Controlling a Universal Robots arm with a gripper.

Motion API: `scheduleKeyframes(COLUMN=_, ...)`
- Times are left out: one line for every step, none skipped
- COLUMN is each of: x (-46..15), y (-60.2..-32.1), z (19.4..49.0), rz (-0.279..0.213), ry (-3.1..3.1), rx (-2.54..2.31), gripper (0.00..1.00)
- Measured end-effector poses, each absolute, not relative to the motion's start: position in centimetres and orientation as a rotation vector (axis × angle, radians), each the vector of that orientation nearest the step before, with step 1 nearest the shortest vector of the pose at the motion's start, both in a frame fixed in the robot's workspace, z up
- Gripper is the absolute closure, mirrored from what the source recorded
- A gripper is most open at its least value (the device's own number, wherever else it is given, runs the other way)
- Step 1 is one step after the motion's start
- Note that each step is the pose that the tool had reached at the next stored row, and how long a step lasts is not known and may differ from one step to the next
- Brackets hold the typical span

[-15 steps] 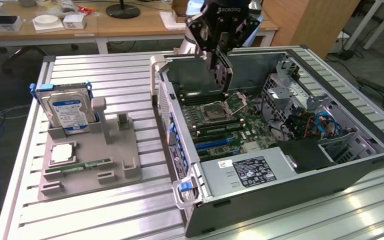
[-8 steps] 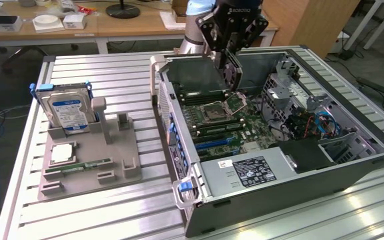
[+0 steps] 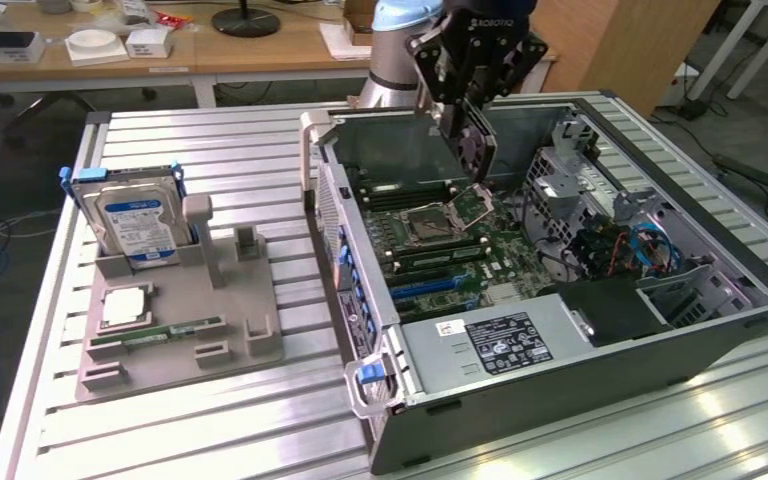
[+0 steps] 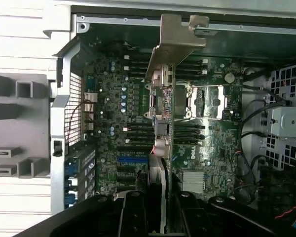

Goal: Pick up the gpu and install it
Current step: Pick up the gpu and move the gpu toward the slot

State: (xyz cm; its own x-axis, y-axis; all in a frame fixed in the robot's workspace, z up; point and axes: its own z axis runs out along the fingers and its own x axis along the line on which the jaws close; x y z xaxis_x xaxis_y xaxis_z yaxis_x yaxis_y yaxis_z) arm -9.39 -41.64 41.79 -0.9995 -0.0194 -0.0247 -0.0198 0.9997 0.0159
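The gpu [image 3: 474,152] is a thin dark card, and my gripper [image 3: 468,122] is shut on it. It hangs edge-down high over the open computer case [image 3: 704,340], well above the green motherboard [image 3: 491,250] near the processor socket [image 3: 446,216]. In the wrist view the gpu [image 4: 164,123] runs as a slim strip away from my gripper [image 4: 160,210], with its silvery bracket [image 4: 175,39] at the far end by the case's rear wall. My black fingers [image 4: 133,212] clamp the card's near end on both sides. Blue expansion slots [image 4: 132,159] lie below the card on the board.
To the exterior view's left of the case stands a grey fixture tray [image 3: 231,345] holding a blue-labelled hard drive [image 3: 137,225], a processor chip [image 3: 128,305] and a green memory stick [image 3: 171,328]. The power supply [image 3: 491,345], drive cage and cables [image 3: 631,250] crowd the case's near side.
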Motion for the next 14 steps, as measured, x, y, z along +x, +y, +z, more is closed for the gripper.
scheduleKeyframes(x=-9.2, y=-41.6, z=41.8, rz=0.025, ry=3.117, rx=-0.031, gripper=0.73)
scheduleKeyframes(x=-9.0, y=-41.6, z=41.7, rz=0.025, ry=3.116, rx=-0.031, gripper=0.73)
scheduleKeyframes(x=-8.8, y=-41.6, z=41.7, rz=0.025, ry=3.116, rx=-0.031, gripper=0.73)
scheduleKeyframes(x=-8.6, y=-41.6, z=41.7, rz=0.025, ry=3.116, rx=-0.031, gripper=0.73)
scheduleKeyframes(x=-8.4, y=-41.5, z=41.7, rz=0.025, ry=3.116, rx=-0.031, gripper=0.73)
scheduleKeyframes(x=-8.2, y=-41.5, z=41.6, rz=0.025, ry=3.115, rx=-0.031, gripper=0.73)
scheduleKeyframes(x=-8.0, y=-41.5, z=41.6, rz=0.025, ry=3.115, rx=-0.031, gripper=0.73)
scheduleKeyframes(x=-7.8, y=-41.5, z=41.6, rz=0.026, ry=3.114, rx=-0.031, gripper=0.73)
scheduleKeyframes(x=-7.7, y=-41.5, z=41.6, rz=0.026, ry=3.114, rx=-0.031, gripper=0.73)
scheduleKeyframes(x=-7.5, y=-41.5, z=41.5, rz=0.026, ry=3.113, rx=-0.031, gripper=0.73)
scheduleKeyframes(x=-7.4, y=-41.5, z=41.5, rz=0.026, ry=3.112, rx=-0.031, gripper=0.73)
scheduleKeyframes(x=-7.2, y=-41.5, z=41.5, rz=0.026, ry=3.112, rx=-0.031, gripper=0.73)
scheduleKeyframes(x=-7.0, y=-41.5, z=41.5, rz=0.026, ry=3.111, rx=-0.031, gripper=0.73)
scheduleKeyframes(x=-6.9, y=-41.4, z=41.4, rz=0.026, ry=3.111, rx=-0.031, gripper=0.73)
